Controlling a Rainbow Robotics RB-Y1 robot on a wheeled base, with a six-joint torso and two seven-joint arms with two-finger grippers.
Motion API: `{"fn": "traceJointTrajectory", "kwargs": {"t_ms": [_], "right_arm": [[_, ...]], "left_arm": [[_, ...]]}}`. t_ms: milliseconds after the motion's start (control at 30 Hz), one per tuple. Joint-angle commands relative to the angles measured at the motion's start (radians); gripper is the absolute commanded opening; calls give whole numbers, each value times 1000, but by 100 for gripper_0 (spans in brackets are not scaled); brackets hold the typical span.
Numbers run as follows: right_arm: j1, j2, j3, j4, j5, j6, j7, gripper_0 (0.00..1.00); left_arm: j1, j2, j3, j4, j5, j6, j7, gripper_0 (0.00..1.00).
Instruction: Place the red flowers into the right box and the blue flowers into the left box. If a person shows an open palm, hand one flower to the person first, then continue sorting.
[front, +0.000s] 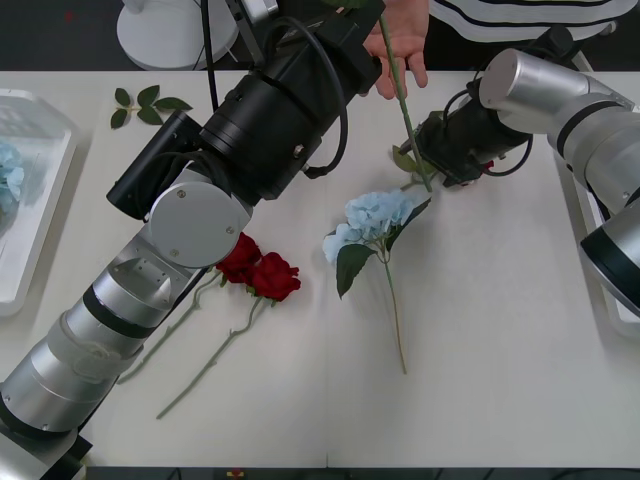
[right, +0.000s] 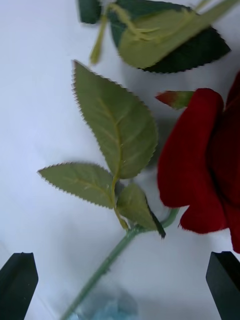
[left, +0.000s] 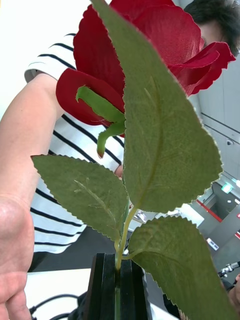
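Rose (left: 150, 55) clamped between the left gripper (left: 119, 280) jaws, which are closed on its stem just below the leaf cluster; bloom stands well above the jaws, upright, big leaves fanned out between. In the front view the left arm reaches across the bench (front: 500, 330) toward the far edge, stem (front: 405, 110) trailing down from the gripper past the person's hand (front: 398, 45), which sits right beside it. In the left wrist view an open palm (left: 12, 250) lies just beside the jaws. We judge this to be the hand-over step.

Handling: we expect the flower to be very light, the stem thin and somewhat springy, likely wire-cored, the petals soft cloth. A hold on bare stem is right; leaves or bloom would crush or slip. The long free stem may swing, so we would release only once the person has it.

Right gripper (right: 120, 285) hovers low over the bench with jaws apart; between and beyond them lie a second red rose (right: 205, 165), its leaf sprig (right: 115, 135) and a thin stem running toward the jaws.

Still on the bench: one blue flower (front: 375, 220) just ahead of the right gripper, two red roses (front: 262, 268) beside the left arm. Left box (front: 40, 250) holds a blue cluster (front: 8, 180); the right box (front: 612, 300) is mostly behind the right arm, contents not visible.
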Motion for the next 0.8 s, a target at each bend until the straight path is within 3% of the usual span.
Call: {"fn": "traceJointTrajectory", "kwargs": {"t_ms": [33,433,800], "right_arm": [[7,47,10,-21,-4,-43,-146,100],[4,106,11,-22,133,-58,-359,100],[-6,146,14,-21,298,23,-572,100]], "left_arm": [[7,-22,-7,-43,8,-15,59,0],[7,-22,-7,-43,8,-15,59,0],[7,-22,-7,-43,8,-15,59,0]]}}
